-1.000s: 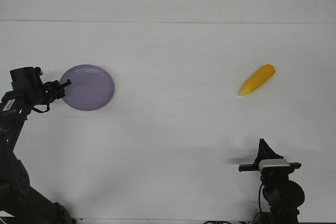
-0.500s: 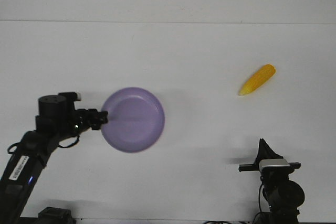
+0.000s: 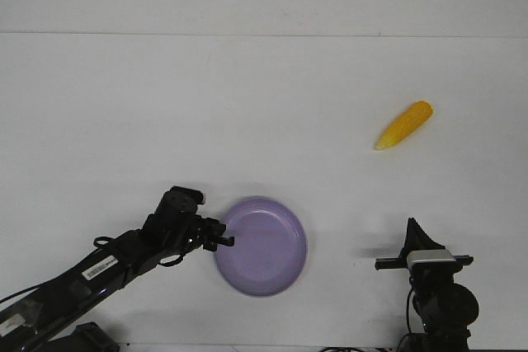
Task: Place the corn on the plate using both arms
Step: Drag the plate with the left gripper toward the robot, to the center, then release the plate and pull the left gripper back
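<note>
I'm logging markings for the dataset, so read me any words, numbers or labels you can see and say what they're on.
Nothing can be read.
White sticker on the left arm: printed characters, too small and blurred to read.
Corn, plate, table: no text.

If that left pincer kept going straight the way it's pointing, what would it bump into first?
The left pincer points rightward at the purple plate, already at its near rim and apparently gripping it. So the plate comes first; the corn lies well off that line.
</note>
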`<state>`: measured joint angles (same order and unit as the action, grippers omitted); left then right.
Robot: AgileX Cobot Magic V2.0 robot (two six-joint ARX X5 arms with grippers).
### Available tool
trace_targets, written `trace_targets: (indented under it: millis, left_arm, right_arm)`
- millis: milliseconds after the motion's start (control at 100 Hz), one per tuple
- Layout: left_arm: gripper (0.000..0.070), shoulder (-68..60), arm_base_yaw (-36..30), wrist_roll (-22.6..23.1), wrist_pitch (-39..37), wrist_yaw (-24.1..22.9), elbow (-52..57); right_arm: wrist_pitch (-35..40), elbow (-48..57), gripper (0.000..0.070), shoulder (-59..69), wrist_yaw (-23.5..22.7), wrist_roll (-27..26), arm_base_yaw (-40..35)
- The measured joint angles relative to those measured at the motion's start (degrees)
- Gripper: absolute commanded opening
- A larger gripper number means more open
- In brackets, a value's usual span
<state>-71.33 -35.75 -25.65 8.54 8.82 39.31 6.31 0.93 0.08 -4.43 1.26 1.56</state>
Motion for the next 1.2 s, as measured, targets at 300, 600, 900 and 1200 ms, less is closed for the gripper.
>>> trace_targets:
  millis: [300, 600, 900, 1200]
  left_arm:
    - [0.0112, -6.23, 0.00, 0.24, -2.14, -1.16, 0.00]
    - [0.0505, -6.40, -0.07, 1.18, -3.32, -2.51, 0.81]
    - [0.0503, 9.51, 3.32, 4.79, -1.36, -3.17, 0.79]
    - [0.0498, 35.87, 5.35, 7.13, 9.16, -7.28, 0.81]
  right_arm:
    - [0.00, 0.00, 0.0015, -0.02, 0.00, 0.00, 0.00]
    - [0.00, 0.00, 0.0015, -0.02, 0.00, 0.00, 0.00]
    - [-3.93, 0.00, 0.0015, 0.00, -1.90, -7.76, -0.02]
    - [-13.27, 0.00, 0.0013, 0.00, -6.08, -18.14, -0.02]
